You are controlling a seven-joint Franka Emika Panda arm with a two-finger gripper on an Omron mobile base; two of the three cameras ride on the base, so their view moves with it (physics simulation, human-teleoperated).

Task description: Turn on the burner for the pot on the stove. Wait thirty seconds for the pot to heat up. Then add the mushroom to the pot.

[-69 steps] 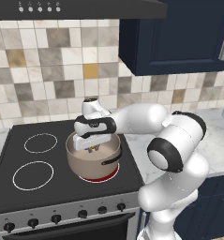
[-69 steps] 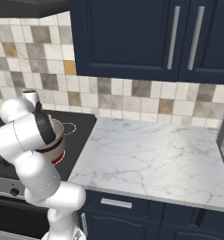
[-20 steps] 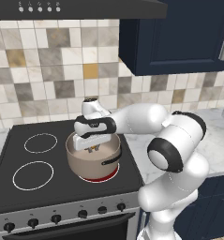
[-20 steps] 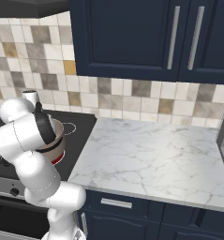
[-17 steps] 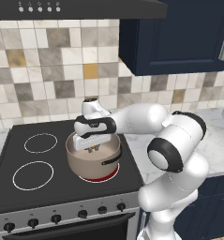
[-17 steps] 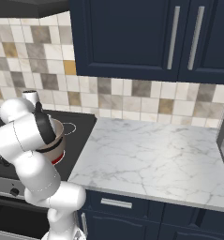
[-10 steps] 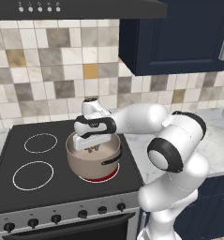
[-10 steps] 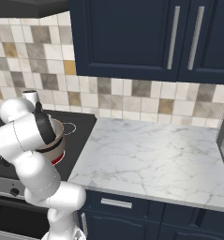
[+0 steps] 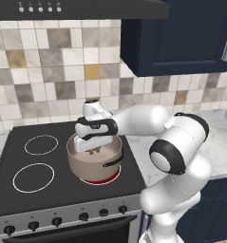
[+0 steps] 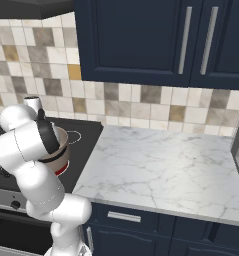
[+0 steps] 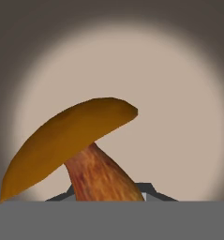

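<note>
The taupe-grey pot (image 9: 93, 165) stands on the front right burner (image 9: 104, 180) of the stove (image 9: 129, 182), and red glows under its base. My gripper (image 9: 93, 151) points down into the pot's mouth. In the hand view my gripper (image 11: 106, 194) is shut on the stem of the mushroom (image 11: 66, 136), whose orange-brown cap tilts over the pot's pale inside (image 11: 179, 93). From the right base view the arm hides most of the pot (image 10: 62, 146), and the red burner (image 10: 61, 169) shows below it.
Two unlit white-ringed zones (image 9: 41, 144) (image 9: 33, 177) lie on the left of the glass. Black knobs (image 9: 81, 217) line the steel front. A marble counter (image 10: 161, 165) runs to the right, with dark blue cabinets (image 10: 141, 40) above.
</note>
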